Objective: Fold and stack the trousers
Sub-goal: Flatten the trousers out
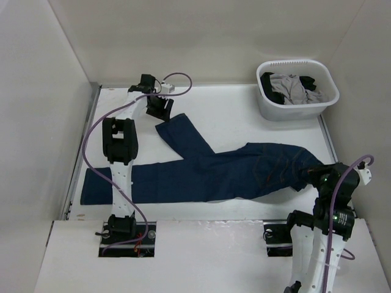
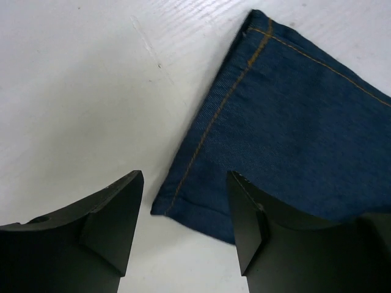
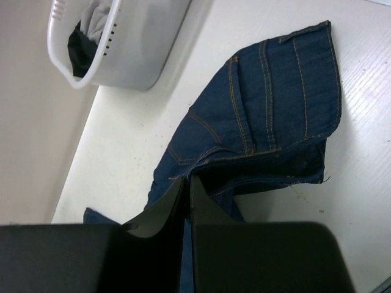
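Observation:
The dark navy trousers (image 1: 244, 171) lie spread on the white table. One leg runs left along the near edge and the other angles up to the far left. My left gripper (image 1: 160, 111) is open and hovers at the hem of the far leg. In the left wrist view (image 2: 185, 177) its jaws straddle the hem corner (image 2: 183, 204), with one finger over the cloth (image 2: 293, 110). My right gripper (image 1: 313, 174) is at the waist end on the right. In the right wrist view (image 3: 186, 182) it is shut on a raised fold of the waist (image 3: 275, 104).
A white laundry basket (image 1: 269, 110) holding grey and dark clothes stands at the far right, also in the right wrist view (image 3: 140, 55). Pale walls enclose the table on the left, back and right. A metal rail (image 1: 82, 159) runs along the left edge.

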`<state>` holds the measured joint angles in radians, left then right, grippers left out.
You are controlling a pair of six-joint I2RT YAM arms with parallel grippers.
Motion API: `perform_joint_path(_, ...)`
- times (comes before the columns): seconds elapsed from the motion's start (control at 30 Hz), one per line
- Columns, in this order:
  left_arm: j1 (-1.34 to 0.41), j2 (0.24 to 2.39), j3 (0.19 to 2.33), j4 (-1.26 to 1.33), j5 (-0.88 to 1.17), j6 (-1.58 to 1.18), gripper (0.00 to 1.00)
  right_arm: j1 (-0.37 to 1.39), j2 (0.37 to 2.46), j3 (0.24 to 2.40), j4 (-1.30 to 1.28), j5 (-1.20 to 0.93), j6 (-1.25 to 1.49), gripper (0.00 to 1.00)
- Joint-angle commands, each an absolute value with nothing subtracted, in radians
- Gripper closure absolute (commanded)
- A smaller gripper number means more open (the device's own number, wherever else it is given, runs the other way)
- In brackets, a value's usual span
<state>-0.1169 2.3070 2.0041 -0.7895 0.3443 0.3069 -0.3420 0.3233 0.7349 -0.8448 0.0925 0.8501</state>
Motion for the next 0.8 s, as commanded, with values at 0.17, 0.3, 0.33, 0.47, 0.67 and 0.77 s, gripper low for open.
perform_joint_path(0.17, -0.149, 2.338, 1.958, -0.695, 0.282, 0.299, 0.45, -0.317, 0.336, 0.716, -0.770, 0.080, 0.819, 0.98)
perform_joint_path(0.3, -0.176, 2.335, 1.878, -0.719, 0.287, 0.356, 0.59, -0.320, 0.347, 0.715, -0.762, 0.083, 0.818, 0.98)
perform_joint_path(0.33, -0.177, 2.329, 1.875, -0.726, 0.293, 0.362, 0.70, -0.320, 0.351, 0.710, -0.755, 0.083, 0.818, 0.98)
perform_joint_path(0.47, -0.170, 2.318, 1.873, -0.730, 0.285, 0.373, 0.99, -0.317, 0.402, 0.687, -0.686, 0.063, 0.819, 0.98)
perform_joint_path(0.67, -0.009, 2.249, 1.911, -0.626, 0.149, 0.282, 1.00, -0.256, 0.595, 0.751, -0.419, -0.054, 0.804, 0.99)
perform_joint_path(0.77, 0.120, 2.218, 1.969, -0.603, 0.092, 0.252, 1.00, -0.187, 0.617, 0.830, -0.269, -0.116, 0.729, 0.98)
